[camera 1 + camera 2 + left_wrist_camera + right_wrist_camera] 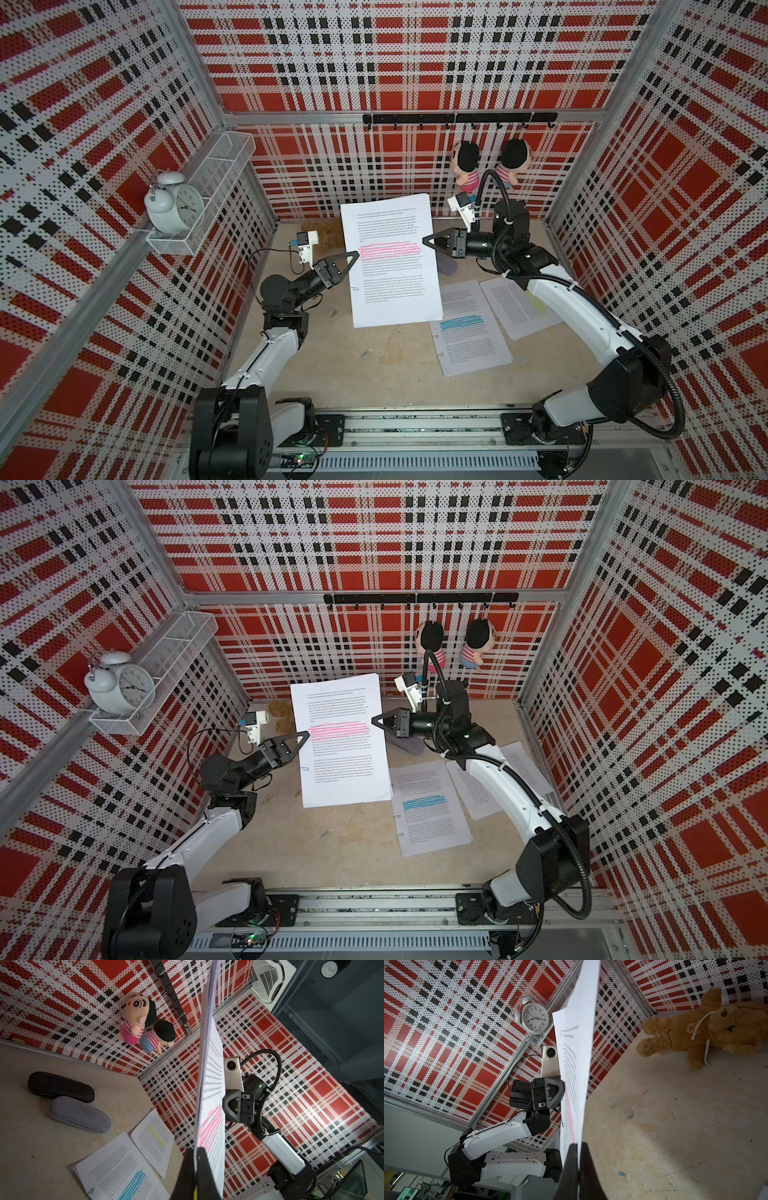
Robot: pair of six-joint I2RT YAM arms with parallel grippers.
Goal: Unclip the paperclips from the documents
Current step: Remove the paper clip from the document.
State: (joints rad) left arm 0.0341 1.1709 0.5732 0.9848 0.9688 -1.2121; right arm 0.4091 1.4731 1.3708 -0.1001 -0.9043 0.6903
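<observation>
Clamped shut on opposite edges, the left gripper and right gripper hold the white pink-highlighted printed document aloft mid-scene. Its small blue wire paperclip sits on the left edge, not yet removed. Next, seemingly, the left gripper must release and pull it off.

pink-band document: plain matt paper | table: matt beige top, scuffed and stained | walls: perforated sheet, printed plaid, looks like metal tbh | basket: white wire mesh | clock: glossy white shell, shiny face | bear: fuzzy brown plush | black case: grainy matt | grey case: felty cloth | left gripper: matt black plastic
</observation>
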